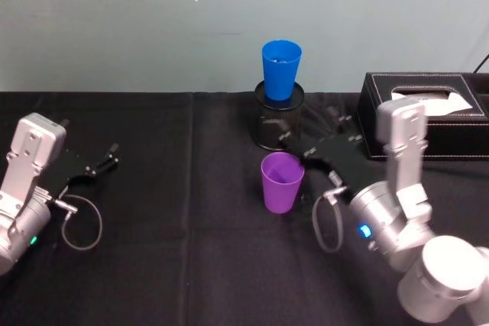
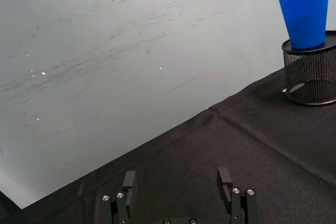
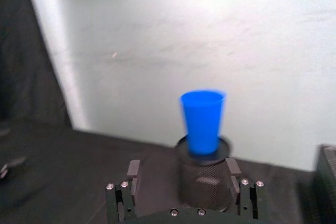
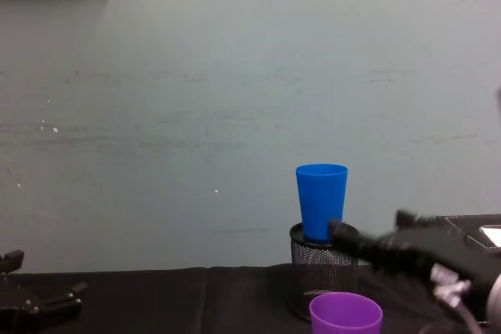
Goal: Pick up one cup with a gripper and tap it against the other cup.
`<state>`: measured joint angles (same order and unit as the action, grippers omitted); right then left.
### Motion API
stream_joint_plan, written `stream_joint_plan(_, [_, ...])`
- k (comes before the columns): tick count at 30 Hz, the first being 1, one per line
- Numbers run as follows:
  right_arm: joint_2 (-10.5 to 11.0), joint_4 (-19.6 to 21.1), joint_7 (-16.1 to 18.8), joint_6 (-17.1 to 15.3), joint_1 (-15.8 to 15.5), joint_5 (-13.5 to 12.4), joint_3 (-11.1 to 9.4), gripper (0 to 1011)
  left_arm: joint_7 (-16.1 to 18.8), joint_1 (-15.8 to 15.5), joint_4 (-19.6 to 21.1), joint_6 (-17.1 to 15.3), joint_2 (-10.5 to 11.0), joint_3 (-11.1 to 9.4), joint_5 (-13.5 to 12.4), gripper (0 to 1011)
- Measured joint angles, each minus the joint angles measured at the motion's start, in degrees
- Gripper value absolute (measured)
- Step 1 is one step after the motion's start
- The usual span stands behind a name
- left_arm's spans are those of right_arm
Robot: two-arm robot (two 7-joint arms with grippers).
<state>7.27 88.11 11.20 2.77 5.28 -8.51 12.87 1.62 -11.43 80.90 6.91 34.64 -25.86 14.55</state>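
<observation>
i see the purple cup [image 1: 282, 182] upright on the table [image 1: 191, 265], smooth and tapered, just in front of the mesh pot [image 1: 276, 124] carrying the blue cup [image 1: 280, 69]. right gripper [image 1: 321, 137], jaws apart, probably not touching it. left gripper [image 1: 103, 163] parked, jaws apart.

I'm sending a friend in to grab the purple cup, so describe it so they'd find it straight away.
On the black-clothed table, find the black wire-mesh pot near the back wall, with a blue cup standing on top. The purple cup stands upright on the cloth just in front of that pot, beside the right pincer. It is the only purple thing, and it sits directly on the table.
</observation>
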Motion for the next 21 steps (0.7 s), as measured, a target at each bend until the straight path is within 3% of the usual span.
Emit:
stream_joint_plan(6, [0.0, 3.2, -3.0, -2.3, -0.4, -0.6, -2.9, 1002, 0.0, 0.0, 0.0, 0.0, 0.0, 0.0, 0.0, 1000])
stream_joint_plan(12, [-0.3, 2.3, -7.3, -4.4, -0.4, 3.0, -4.4, 1002, 0.0, 0.0, 0.0, 0.0, 0.0, 0.0, 0.0, 1000])
stream_joint_plan(15, [-0.7, 0.2, -10.6, -4.1, -0.4, 6.3, -5.3, 1000, 0.0, 0.0, 0.0, 0.0, 0.0, 0.0, 0.0, 1000])
stream_joint_plan(21, [-1.2, -1.5, -12.0, -3.1, -0.2, 7.6, -5.8, 1002, 0.0, 0.0, 0.0, 0.0, 0.0, 0.0, 0.0, 1000])
